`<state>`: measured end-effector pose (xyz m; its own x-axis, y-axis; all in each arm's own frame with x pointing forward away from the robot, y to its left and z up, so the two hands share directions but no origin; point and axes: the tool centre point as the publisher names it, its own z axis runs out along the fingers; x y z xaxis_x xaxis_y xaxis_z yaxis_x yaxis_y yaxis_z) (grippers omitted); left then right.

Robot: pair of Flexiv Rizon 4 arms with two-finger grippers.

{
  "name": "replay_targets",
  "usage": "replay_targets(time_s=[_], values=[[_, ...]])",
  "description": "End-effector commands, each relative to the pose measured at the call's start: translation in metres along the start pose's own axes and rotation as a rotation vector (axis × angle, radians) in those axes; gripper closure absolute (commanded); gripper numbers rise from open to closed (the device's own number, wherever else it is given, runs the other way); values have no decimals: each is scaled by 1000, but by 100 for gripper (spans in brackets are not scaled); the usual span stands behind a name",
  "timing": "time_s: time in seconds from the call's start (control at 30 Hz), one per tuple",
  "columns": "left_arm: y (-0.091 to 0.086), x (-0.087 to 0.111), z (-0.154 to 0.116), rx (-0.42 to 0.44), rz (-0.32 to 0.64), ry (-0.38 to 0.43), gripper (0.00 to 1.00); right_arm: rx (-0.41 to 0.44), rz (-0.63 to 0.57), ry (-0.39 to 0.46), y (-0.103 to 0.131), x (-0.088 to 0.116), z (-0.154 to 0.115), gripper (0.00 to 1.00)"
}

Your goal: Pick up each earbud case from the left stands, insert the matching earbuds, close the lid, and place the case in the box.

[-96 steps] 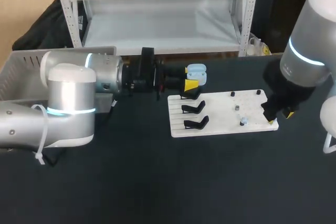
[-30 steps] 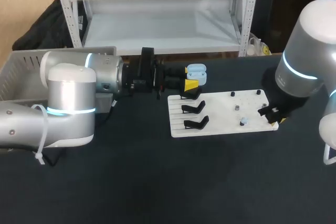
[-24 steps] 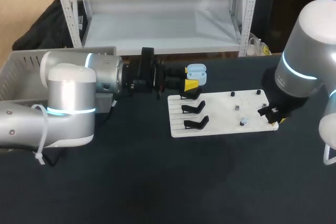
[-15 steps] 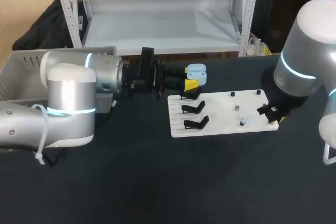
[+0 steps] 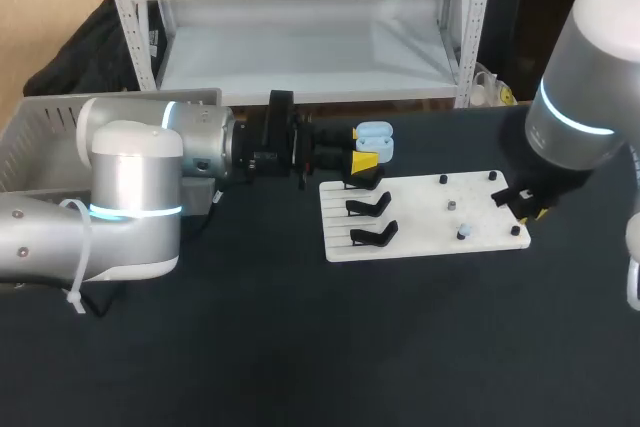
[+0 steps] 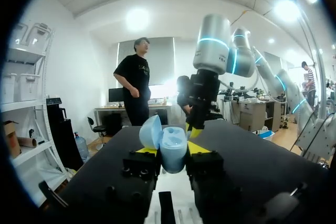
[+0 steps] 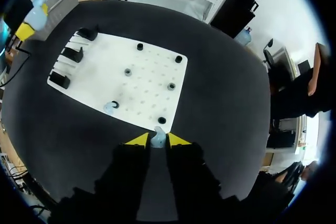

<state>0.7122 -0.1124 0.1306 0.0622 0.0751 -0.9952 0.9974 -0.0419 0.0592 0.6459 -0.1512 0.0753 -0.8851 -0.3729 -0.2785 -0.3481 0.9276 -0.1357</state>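
My left gripper [image 5: 367, 157] is shut on a light blue earbud case [image 5: 374, 137], held in the air just behind the white board [image 5: 420, 222]. In the left wrist view the case [image 6: 173, 151] sits between the yellow tips with its lid [image 6: 150, 132] open. Three black stands [image 5: 368, 208] on the board's left end hold nothing. My right gripper [image 7: 157, 142] hovers above the board's right edge, shut on a small light blue earbud [image 7: 157, 138]. A second earbud [image 7: 109, 107] sits on a peg near the board's front edge.
A grey basket [image 5: 45, 132] stands at the table's back left, behind my left arm. Several small black pegs [image 7: 171, 86] stick up from the board's right half. Dark bare tabletop [image 5: 330, 347] stretches in front of the board.
My right gripper has risen from the board's front right corner and shifted back, taking the earbud with it. The left arm and the case have not moved.
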Motion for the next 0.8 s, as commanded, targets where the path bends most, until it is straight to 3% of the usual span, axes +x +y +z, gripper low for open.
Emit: replay_targets(time_s=[0.03,0.37,0.8], values=[[-2,0,0,-6,2,0,100,17,-7,-1,9,1,-30,100],[-2,0,0,-6,2,0,100,30,-59,33,52,-25,-78,100],[-2,0,0,-6,2,0,100,22,-146,27,104,-63,-111,100]])
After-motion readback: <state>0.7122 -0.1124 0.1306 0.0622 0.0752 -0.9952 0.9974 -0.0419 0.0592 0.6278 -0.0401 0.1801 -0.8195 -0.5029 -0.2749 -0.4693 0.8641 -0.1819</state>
